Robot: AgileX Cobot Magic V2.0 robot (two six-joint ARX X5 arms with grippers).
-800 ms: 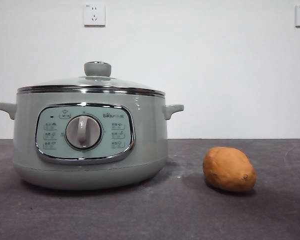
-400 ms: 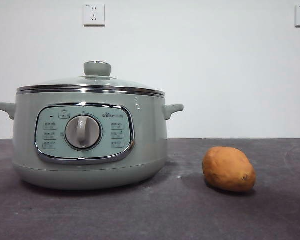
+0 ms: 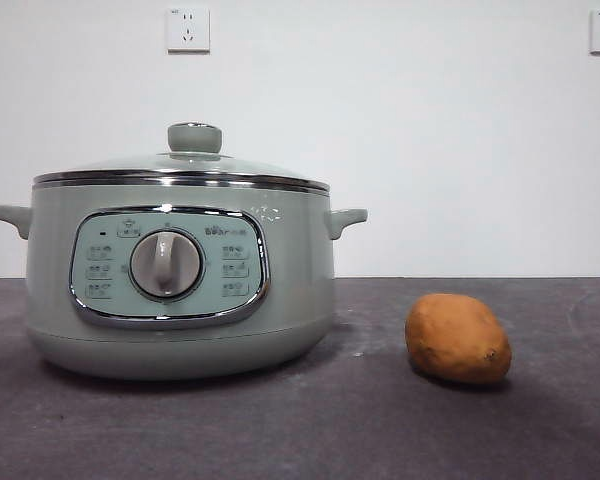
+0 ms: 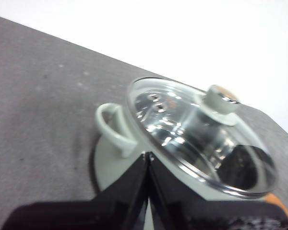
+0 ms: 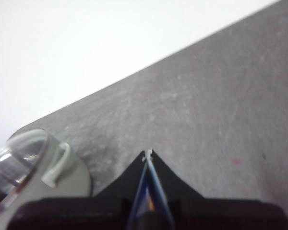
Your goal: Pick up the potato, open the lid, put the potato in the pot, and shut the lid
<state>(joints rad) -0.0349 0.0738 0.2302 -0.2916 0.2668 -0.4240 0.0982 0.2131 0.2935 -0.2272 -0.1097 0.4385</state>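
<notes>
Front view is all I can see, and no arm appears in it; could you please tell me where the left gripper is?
Observer: The left gripper hangs higher than the lid, close to one side handle of the pot, its jaws shut on nothing.
Operator: Thank you. And the right gripper?
Observer: The right gripper is shut as well, over the table, with a pot handle at the edge of its view.

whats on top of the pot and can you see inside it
A glass lid with a pale green knob sits closed on the pot. In the left wrist view only shiny reflections show through the glass, so anything inside cannot be made out. The potato lies outside on the table.
</notes>
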